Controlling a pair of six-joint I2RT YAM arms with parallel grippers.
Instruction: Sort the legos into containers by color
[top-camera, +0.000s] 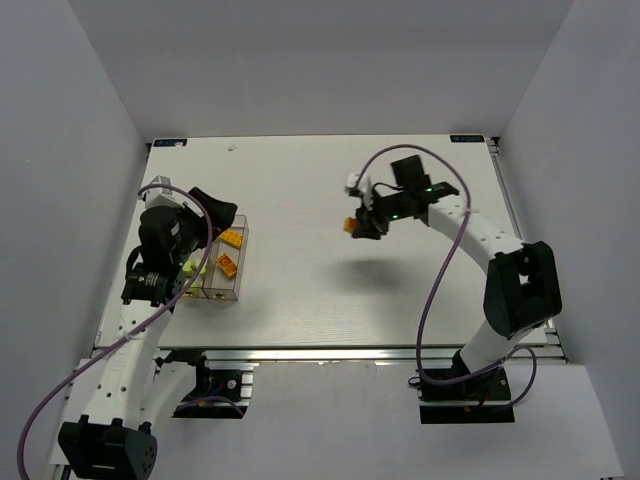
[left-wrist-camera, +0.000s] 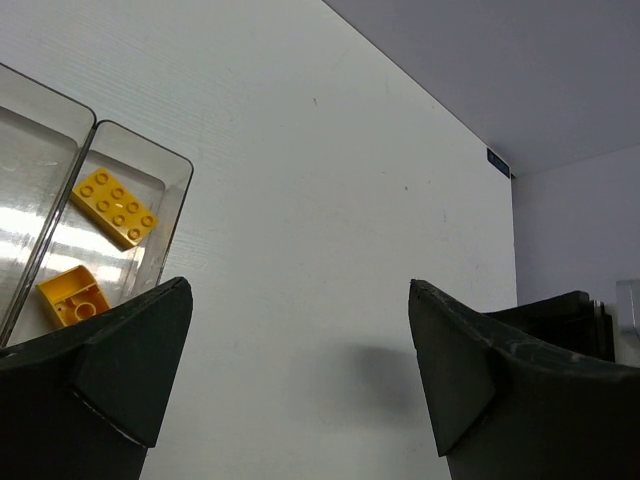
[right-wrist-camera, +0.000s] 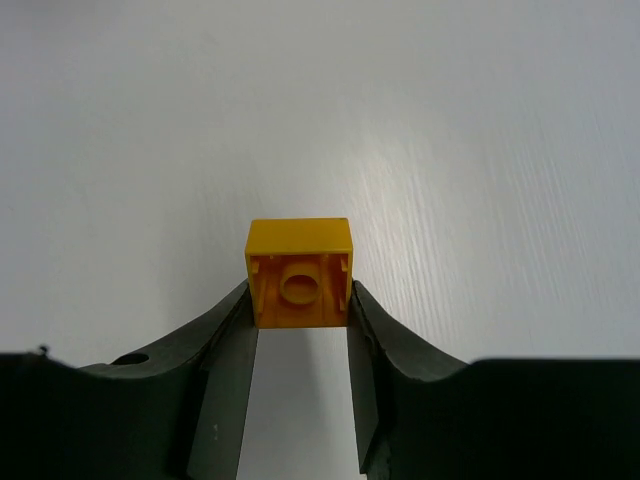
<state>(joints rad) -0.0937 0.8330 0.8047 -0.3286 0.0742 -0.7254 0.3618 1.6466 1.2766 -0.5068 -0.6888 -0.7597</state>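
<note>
Orange brick (right-wrist-camera: 299, 273) is clamped in the right gripper (right-wrist-camera: 300, 308), above the table (right-wrist-camera: 480, 120). Left gripper (left-wrist-camera: 300, 340) hangs with jaws wide apart by the bins (left-wrist-camera: 180, 195); two orange bricks (left-wrist-camera: 113, 207) lie in one, yellow-green ones (top-camera: 190, 268), seemingly, alongside.

Legos (top-camera: 227, 265) and clear containers (top-camera: 242, 272)
Two orange legos (top-camera: 232, 238) lie in the right bin, pale green legos (top-camera: 190, 268) further left. The right claw (right-wrist-camera: 300, 305) pinches another orange lego (right-wrist-camera: 299, 272), well right of the containers.
</note>
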